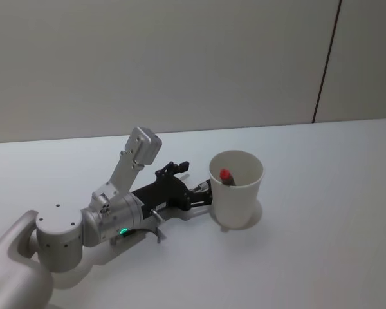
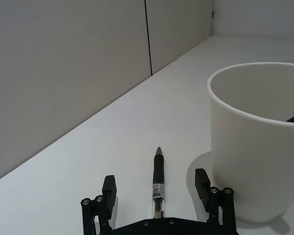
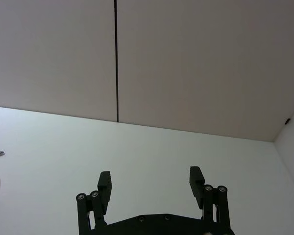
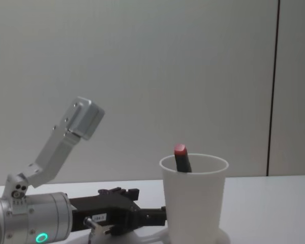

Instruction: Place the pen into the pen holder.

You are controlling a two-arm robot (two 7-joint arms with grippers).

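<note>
The pen (image 2: 158,183) lies flat on the worktop (image 2: 137,122), just beside the pen holder (image 2: 255,152) and between the widely spread fingers of the left end effector (image 2: 155,182). Expect a light, rigid, smooth barrel; grip it mid-length. The holder looks light and may tip if nudged. The right end effector (image 3: 150,178) is parked apart, also spread open.

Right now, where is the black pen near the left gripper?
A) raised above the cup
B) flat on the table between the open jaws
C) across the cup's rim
B: the black pen lies on the table between the open jaws of the left gripper, beside the pen holder.
</note>
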